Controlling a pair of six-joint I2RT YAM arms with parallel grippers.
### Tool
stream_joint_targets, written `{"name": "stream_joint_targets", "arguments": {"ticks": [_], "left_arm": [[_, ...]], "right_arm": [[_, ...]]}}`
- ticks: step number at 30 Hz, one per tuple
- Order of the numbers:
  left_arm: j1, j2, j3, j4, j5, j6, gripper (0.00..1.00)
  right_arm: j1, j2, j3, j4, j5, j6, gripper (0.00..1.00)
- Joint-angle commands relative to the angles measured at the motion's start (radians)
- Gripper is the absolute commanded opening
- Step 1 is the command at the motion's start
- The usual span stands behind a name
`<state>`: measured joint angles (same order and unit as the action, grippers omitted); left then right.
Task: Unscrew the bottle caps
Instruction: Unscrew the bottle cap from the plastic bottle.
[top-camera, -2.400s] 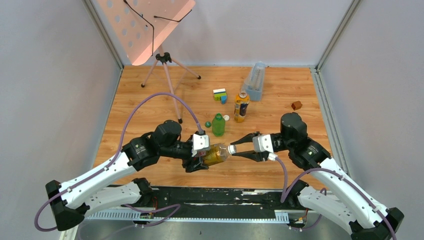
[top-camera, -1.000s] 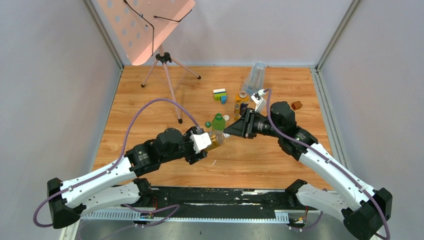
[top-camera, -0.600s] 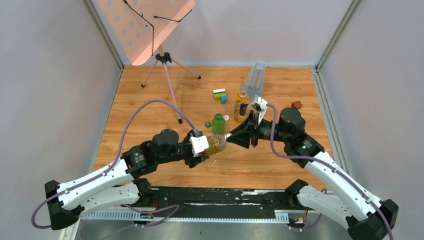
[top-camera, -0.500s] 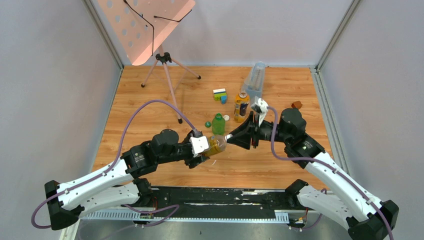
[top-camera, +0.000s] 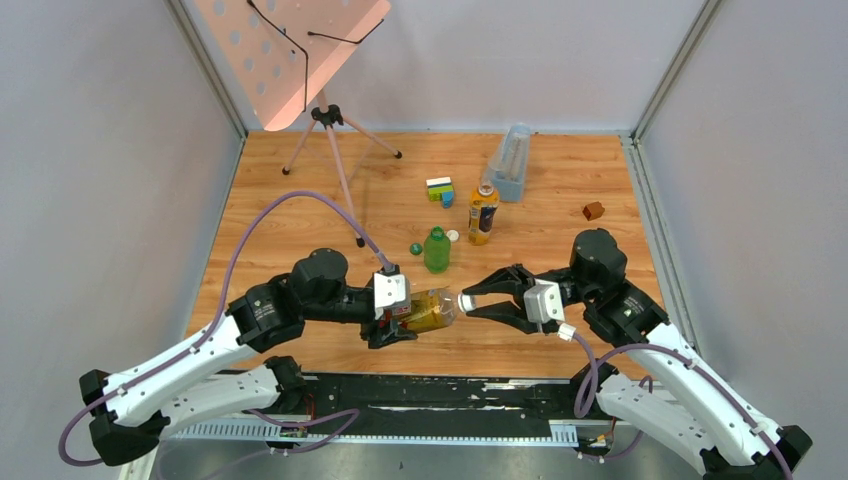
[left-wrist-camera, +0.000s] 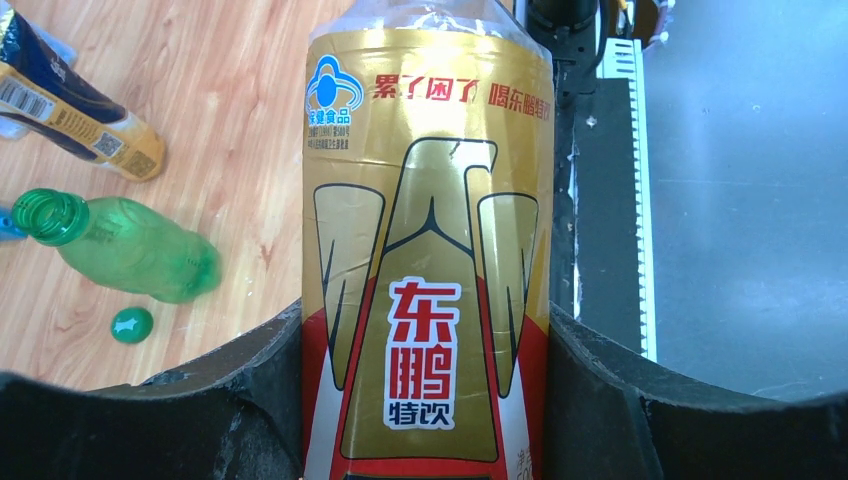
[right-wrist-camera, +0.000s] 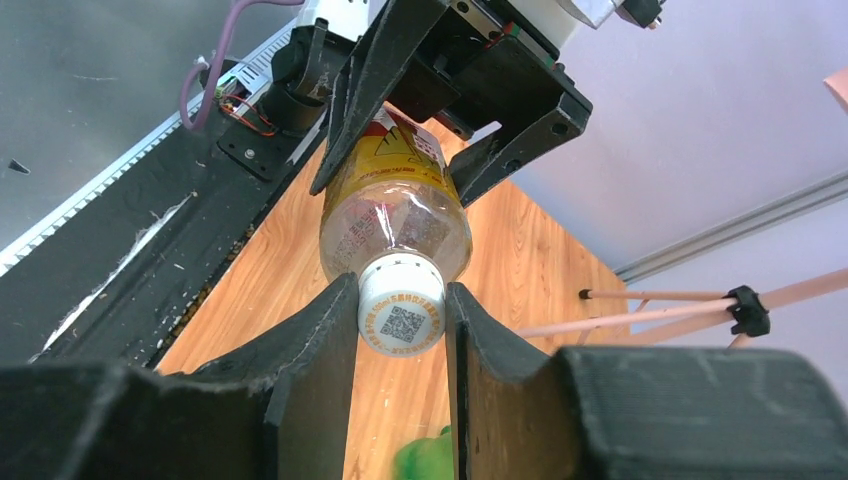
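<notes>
Only the right wrist view shows print on the cap (right-wrist-camera: 401, 318).

Right fingers (right-wrist-camera: 305, 360) rolled back (white cap (right-wrist-camera: 402, 315) clamped), bottle (top-camera: 430, 310) drawn nearer.

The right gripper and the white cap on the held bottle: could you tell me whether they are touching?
Touching. The right wrist view shows both fingers of the right gripper pressed against opposite sides of the white cap, no gap.
</notes>
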<state>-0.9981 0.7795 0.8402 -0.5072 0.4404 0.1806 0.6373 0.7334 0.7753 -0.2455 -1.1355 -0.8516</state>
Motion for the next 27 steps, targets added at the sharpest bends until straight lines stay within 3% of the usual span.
{"name": "stream_joint_targets", "arguments": {"ticks": [1,4,8,13,16,18,20,22,27], "left_arm": [[0.010,-0.069,0.039,-0.057,0.087,-0.036,0.26],[0.010,-0.075,0.027,-0.049,0.050,-0.029,0.26],[0.011,-0.030,0.020,-0.050,0.010,-0.018,0.27],[0.010,0.030,-0.001,-0.028,-0.245,-0.025,0.27],[0.009,0.028,-0.042,0.037,-0.448,-0.015,0.25],[0.008,0.017,-0.077,0.096,-0.516,0.010,0.23],[0.000,-0.002,-0.115,0.185,-0.570,0.032,0.21],[-0.013,-0.022,-0.143,0.242,-0.601,0.056,0.20],[-0.035,-0.062,-0.189,0.318,-0.584,0.123,0.20]], "right_arm": [[-0.022,-0.016,0.043,-0.015,0.038,-0.066,0.30],[-0.022,-0.021,0.041,0.027,0.048,0.042,0.61],[-0.022,-0.020,0.047,0.057,0.072,0.173,0.82],[-0.022,-0.016,0.035,0.146,0.135,0.443,0.84],[-0.022,-0.007,0.004,0.276,0.278,0.787,0.86],[-0.022,0.014,0.014,0.309,0.469,1.045,0.86],[-0.023,0.062,0.060,0.235,0.637,1.276,0.79],[-0.024,0.129,0.131,0.098,0.667,1.390,0.79],[-0.039,0.266,0.176,-0.012,0.567,1.604,0.82]]}}
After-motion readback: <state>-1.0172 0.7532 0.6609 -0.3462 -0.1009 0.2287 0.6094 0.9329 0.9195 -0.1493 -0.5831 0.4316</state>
